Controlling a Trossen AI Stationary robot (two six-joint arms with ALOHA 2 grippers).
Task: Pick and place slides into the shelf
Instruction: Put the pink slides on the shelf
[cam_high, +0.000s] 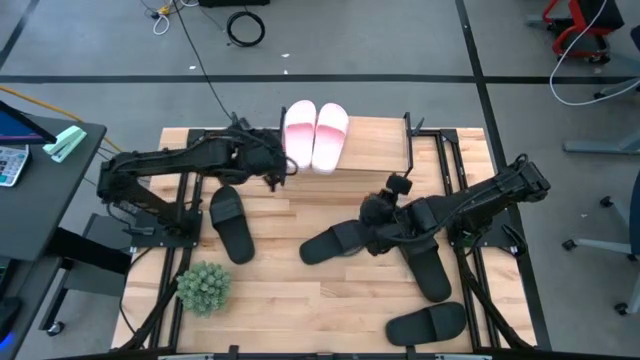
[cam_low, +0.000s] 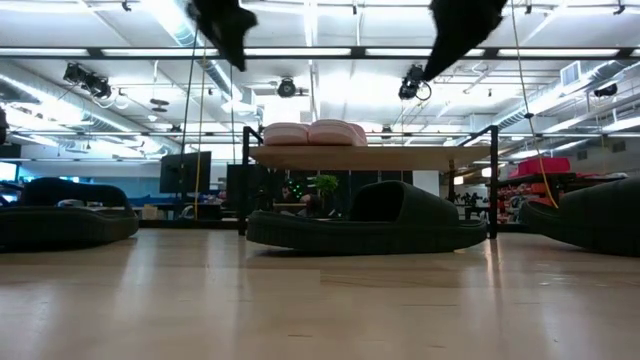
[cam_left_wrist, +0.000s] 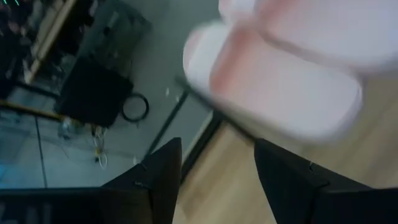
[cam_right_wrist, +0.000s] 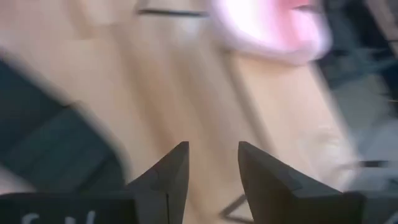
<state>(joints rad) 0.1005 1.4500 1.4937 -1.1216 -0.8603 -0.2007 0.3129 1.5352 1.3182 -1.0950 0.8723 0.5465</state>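
Two pale pink slides (cam_high: 316, 135) lie side by side on the left part of the shelf's (cam_high: 375, 150) wooden top, soles down. Several black slides lie on the table: one (cam_high: 230, 222) at the left, one (cam_high: 335, 243) in the middle, and two (cam_high: 428, 270) (cam_high: 428, 322) at the right. My left gripper (cam_left_wrist: 217, 168) hangs open and empty in the air just left of the pink slides (cam_left_wrist: 280, 81). My right gripper (cam_right_wrist: 212, 158) is open and empty too. It hovers in front of the shelf, above the middle black slide (cam_right_wrist: 50, 143).
A green spiky plant (cam_high: 204, 288) stands near the table's front left corner. In the low view the shelf's (cam_low: 370, 155) lower space shows behind the middle black slide (cam_low: 365, 220). The right half of the shelf top is bare wood.
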